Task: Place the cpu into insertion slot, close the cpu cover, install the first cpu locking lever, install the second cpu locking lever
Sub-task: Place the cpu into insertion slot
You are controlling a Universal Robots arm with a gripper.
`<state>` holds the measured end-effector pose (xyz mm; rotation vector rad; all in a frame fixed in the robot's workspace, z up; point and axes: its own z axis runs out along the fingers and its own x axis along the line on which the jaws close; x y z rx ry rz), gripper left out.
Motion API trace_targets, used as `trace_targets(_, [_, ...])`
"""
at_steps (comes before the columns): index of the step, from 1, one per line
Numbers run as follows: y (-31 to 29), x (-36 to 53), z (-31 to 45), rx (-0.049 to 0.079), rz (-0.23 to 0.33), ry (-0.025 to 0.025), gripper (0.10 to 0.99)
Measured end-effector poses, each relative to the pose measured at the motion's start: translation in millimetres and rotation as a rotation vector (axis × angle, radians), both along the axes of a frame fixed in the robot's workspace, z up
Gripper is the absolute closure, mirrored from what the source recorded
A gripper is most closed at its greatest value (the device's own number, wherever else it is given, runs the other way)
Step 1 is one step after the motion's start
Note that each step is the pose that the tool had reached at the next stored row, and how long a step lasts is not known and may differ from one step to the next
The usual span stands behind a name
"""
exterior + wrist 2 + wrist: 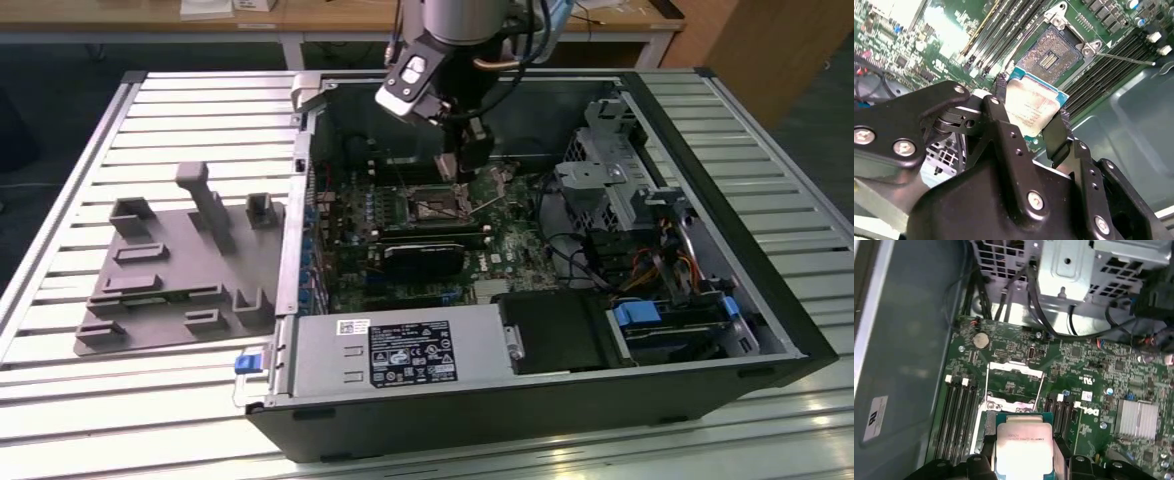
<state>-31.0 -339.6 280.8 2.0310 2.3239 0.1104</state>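
Slatted metal table [120, 420] is occupied by an open computer case [534, 420] and a grey fixture [160, 290]. Inside the case, the gripper [470, 165] is closed on the cpu [1034, 105], which is clamped by two opposite edges. The cpu is held above the motherboard [939, 50], near the uncovered insertion slot [1051, 55]. The slot is flanked by memory slots [999, 30], and a thin metal lever [1126, 58] stands out beside it.
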Motion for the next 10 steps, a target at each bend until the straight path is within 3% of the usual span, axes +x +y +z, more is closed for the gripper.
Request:
trace_targets(6, [1.2,-1.3,-7.4,-0.001,-0.079,0.0,0.549])
trace_targets(10, [3.1,-6.1,-11.8,-0.001,-0.103,0.0,0.549])
